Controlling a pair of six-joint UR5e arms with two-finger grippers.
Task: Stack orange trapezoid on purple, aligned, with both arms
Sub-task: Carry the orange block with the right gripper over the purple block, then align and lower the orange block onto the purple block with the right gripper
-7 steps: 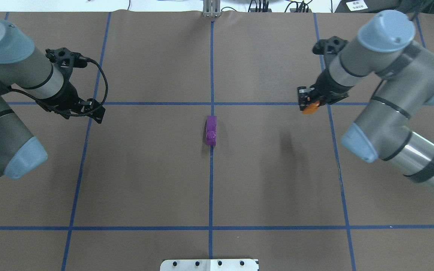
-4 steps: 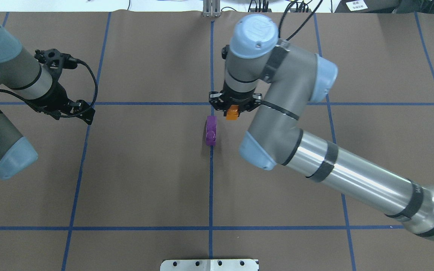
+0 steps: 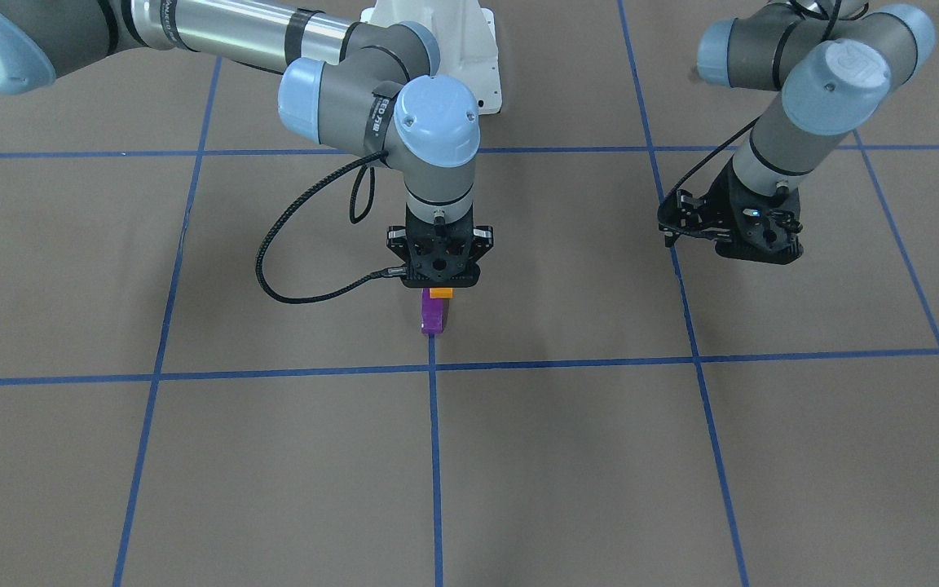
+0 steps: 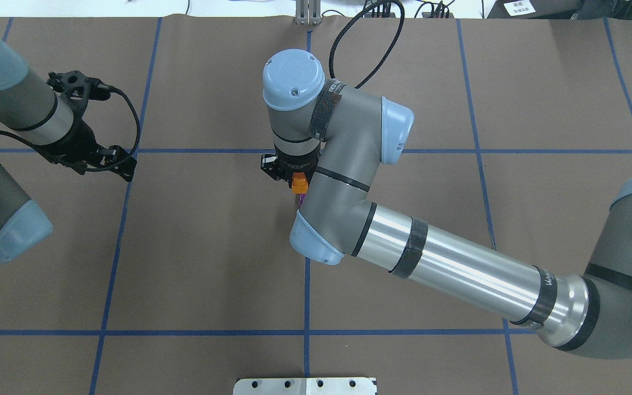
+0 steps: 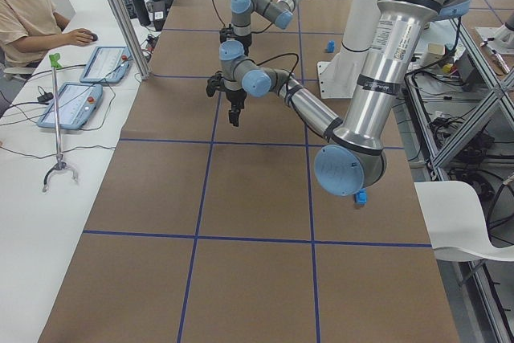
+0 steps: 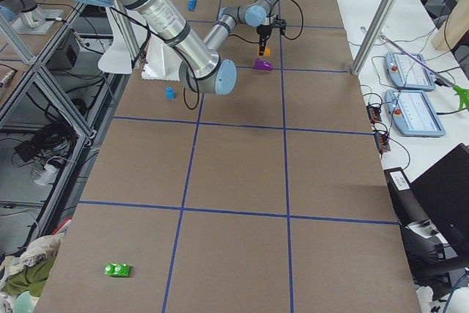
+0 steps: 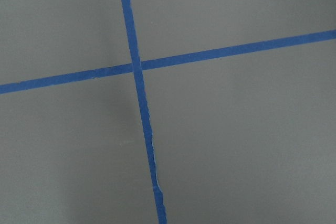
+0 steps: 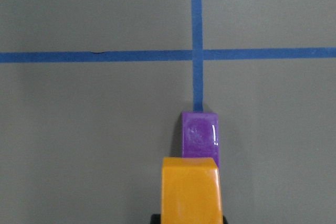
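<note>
1. Desk [image 4: 184, 263]: the brown surface is crossed by blue tape lines [image 4: 307, 307], which we read as a grid for placing things.
2. Right arm [image 4: 458, 269]: it reaches across to the middle of the desk with its wrist pointing straight down. We judge this is so its load can drop vertically.
3. Left arm [image 4: 14, 126]: it hangs on its own side, well apart from the blocks, probably to leave the middle free.
4. Right end effector [image 3: 439, 285]: it is clamped on the orange trapezoid [image 3: 440, 293], gripping the block by its sides so the underside is bare for mating.
5. Left end effector [image 3: 730, 232]: we see nothing in it, and we cannot tell whether its fingers are parted or together.
6. The purple [image 3: 432, 316]: it lies on the desk along a tape line, just beside a crossing and partly under the right end effector.
7. Orange trapezoid: it hangs above the purple, and the exterior right view shows a gap between them. In the right wrist view it covers the purple's near end and seems slightly off-centre. We judge it needs a small correction before it is lowered.
</note>
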